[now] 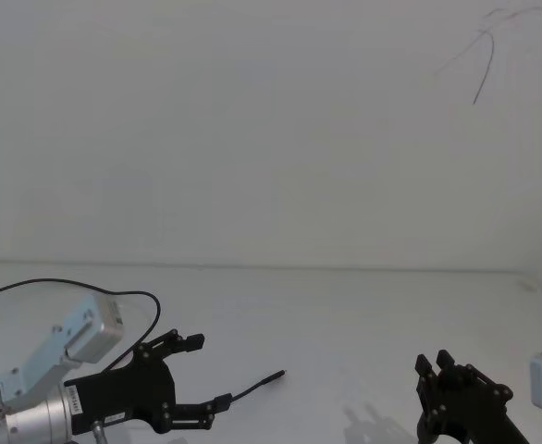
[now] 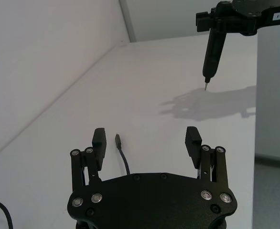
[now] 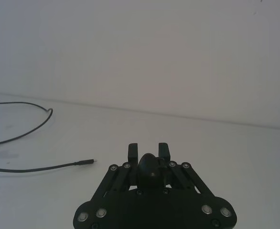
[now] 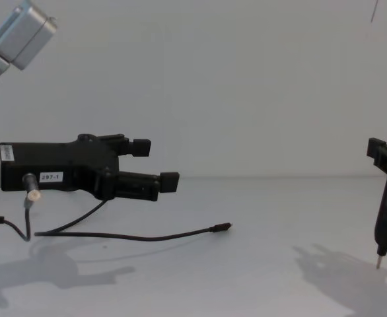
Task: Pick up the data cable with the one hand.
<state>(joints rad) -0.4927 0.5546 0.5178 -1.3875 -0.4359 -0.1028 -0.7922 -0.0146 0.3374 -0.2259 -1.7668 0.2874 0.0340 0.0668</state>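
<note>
Head view: the left end effector, fingers spread and holding nothing, sits toward the near-left corner of the tabletop. The cable emerges beside its lower finger, and the plug lies just past the fingertips, pointing at the tabletop's middle. The right end effector is well apart, toward the near-right corner, so the left is nearer.

Left wrist view: the plug lies between the spread fingers, closer to one. The cord runs back under the palm, so its long axis matches the reach. Bare tabletop surrounds it.

Right wrist view: the right end effector is clenched on a tool.

Chest view: the left end effector hovers above the flat cable. I judge that a plain descent is needed, and both the tool and the far edge are well clear.
</note>
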